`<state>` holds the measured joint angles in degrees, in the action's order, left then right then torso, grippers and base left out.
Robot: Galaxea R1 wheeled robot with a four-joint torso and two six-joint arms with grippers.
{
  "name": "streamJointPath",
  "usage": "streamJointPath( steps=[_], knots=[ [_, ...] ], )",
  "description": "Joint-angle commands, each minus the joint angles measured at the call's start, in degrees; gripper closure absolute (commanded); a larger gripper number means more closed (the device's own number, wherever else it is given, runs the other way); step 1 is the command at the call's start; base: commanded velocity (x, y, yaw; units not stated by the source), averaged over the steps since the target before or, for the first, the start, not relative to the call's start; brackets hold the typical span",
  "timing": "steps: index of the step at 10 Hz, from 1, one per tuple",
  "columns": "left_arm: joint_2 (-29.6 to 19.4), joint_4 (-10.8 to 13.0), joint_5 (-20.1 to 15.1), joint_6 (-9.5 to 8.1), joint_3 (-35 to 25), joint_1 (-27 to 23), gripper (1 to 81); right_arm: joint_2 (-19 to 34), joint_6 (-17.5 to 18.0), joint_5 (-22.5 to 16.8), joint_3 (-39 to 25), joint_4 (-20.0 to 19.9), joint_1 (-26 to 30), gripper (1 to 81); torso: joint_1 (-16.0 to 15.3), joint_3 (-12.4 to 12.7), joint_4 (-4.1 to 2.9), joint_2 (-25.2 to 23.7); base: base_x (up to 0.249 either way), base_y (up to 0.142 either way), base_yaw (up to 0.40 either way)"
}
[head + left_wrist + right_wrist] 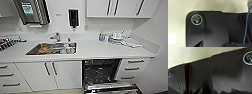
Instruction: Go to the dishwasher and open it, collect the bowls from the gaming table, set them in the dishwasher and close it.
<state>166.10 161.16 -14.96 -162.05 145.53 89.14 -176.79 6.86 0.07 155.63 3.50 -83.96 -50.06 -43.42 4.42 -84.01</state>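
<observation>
White kitchen surface (pixel 100 51) ahead; the dishwasher (pixel 100 72) below it stands open, door down. Whether either hand is wide, I can't tell. I'd steer clear of that door.

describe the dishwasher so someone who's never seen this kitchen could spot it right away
Start at the long white counter with the steel sink set into it. Look below the counter, right of the sink, between the white cabinet doors and a stack of white drawers. The dishwasher is the one dark, open cavity there, its door folded down toward the floor.
</observation>
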Motion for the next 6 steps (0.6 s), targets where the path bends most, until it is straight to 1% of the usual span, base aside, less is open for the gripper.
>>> streamJointPath(
  steps=[1, 6],
  knots=[
    [0.6, 3.8, -3.8, -2.95, -0.3, -1.2, 1.0, -0.2, 0.2, -3.5, -0.2, -0.2, 2.0, 1.0, 3.6, 0.0, 0.00, 5.6, 0.000, 0.000, 0.000],
    [0.6, 3.8, -3.9, -2.95, -0.2, -1.5, 1.0, -0.1, 0.0, -3.5, -0.1, -0.1, 1.5, 1.0, 10.1, 0.0, 0.00, 15.7, 0.000, 0.000, 0.000]
  ],
)
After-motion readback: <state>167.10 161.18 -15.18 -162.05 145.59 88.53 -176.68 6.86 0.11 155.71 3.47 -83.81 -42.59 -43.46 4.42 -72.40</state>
